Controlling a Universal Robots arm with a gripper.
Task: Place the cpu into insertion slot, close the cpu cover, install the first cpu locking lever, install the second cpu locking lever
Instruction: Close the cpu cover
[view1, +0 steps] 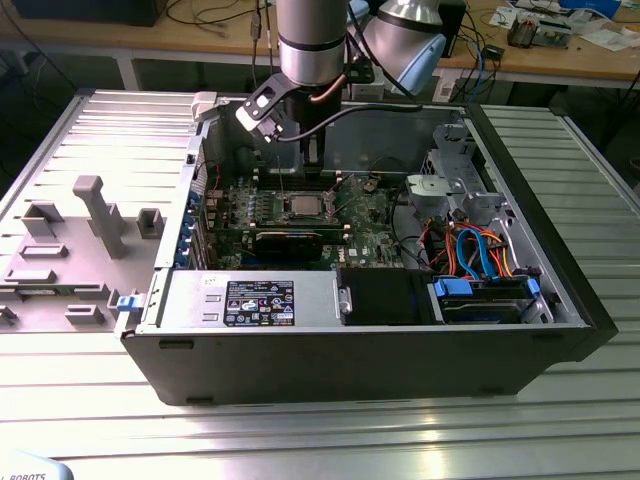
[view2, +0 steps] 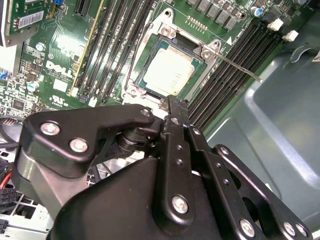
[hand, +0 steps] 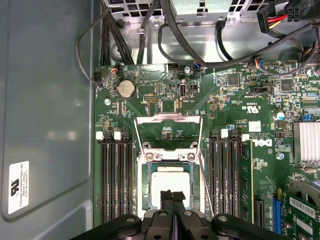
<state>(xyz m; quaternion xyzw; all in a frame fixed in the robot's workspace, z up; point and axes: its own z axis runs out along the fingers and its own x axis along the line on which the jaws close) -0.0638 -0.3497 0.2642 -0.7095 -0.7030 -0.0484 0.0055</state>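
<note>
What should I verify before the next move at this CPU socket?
1. cpu in the insertion slot: ok, it lies flat inside.
2. cpu cover closed: not ok, it stands open.
3. locking lever latched: not ok, it sticks out free.
4. hand empty: ok, shut on nothing, above the cpu.
5. hand clear of the cpu's top: cannot tell.

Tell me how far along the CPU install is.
Done: the silvery-grey square cpu sits in the dark metal-rimmed insertion slot. In hand: nothing; the shut gripper hovers by the chip. Left: the silvery windowed cpu cover stands open, and both thin wire levers are unlatched.
</note>
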